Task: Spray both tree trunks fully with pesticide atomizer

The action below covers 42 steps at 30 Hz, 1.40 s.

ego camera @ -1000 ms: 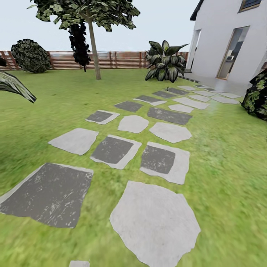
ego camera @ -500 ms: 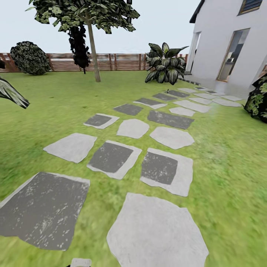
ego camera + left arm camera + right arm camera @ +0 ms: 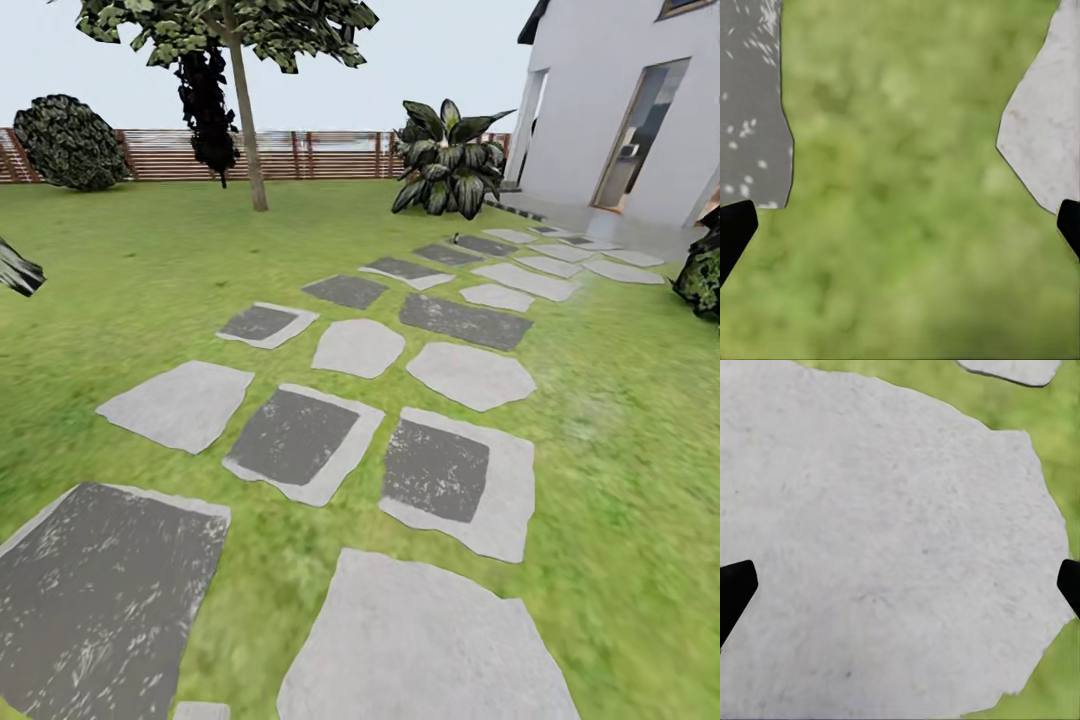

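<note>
I look over the garden lawn (image 3: 140,270), ringed at the back by a brown slat fence (image 3: 320,155). The pesticide atomizer is out of view. A tiny dark speck (image 3: 456,238) lies far up the stone path; I cannot tell what it is. My left gripper (image 3: 900,225) is open over grass between a dark slab (image 3: 750,97) and a pale slab (image 3: 1050,127). My right gripper (image 3: 900,589) is open above a pale slab (image 3: 885,532). Nothing is between either pair of fingers.
Grey and pale stepping stones (image 3: 440,470) run from me toward a white house (image 3: 620,110) at the right. A thin-trunked tree (image 3: 245,120), a round bush (image 3: 65,142) and a broad-leafed plant (image 3: 450,160) stand by the fence. A dark bush (image 3: 703,270) sits at the right edge.
The whole view has shifted: the camera has moved forward along the path, so the stones look nearer and larger. The leaf at the left edge has slid almost out of frame.
</note>
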### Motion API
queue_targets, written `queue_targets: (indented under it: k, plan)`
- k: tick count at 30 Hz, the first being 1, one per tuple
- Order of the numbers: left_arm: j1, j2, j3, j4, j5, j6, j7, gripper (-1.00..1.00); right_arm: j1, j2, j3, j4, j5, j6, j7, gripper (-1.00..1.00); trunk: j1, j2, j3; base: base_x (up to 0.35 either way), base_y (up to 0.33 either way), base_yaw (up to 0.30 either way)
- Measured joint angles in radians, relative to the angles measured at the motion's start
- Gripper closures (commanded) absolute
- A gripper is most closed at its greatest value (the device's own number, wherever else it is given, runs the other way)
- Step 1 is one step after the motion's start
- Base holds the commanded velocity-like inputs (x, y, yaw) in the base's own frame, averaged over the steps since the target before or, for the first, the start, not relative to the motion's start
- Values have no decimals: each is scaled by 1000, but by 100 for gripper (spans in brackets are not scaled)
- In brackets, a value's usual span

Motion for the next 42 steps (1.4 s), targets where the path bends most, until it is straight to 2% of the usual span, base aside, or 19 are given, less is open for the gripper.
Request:
queue_targets:
  k: [9, 26, 42]
  plan:
    - [0, -6, -3, 0, -4, 0, 0, -100, 0, 1, 1, 61, 0, 0, 0, -100, 0, 0, 6, 339, 0, -128]
    - [0, -10, -4, 1, -4, 0, 0, -100, 0, 2, 3, 67, 1, 0, 0, -100, 0, 0, 22, 339, 0, -180]
    - [0, -10, -4, 2, -3, 0, -1, -100, 0, 2, 5, 67, 1, 0, 0, -100, 0, 0, 23, 339, 0, -9]
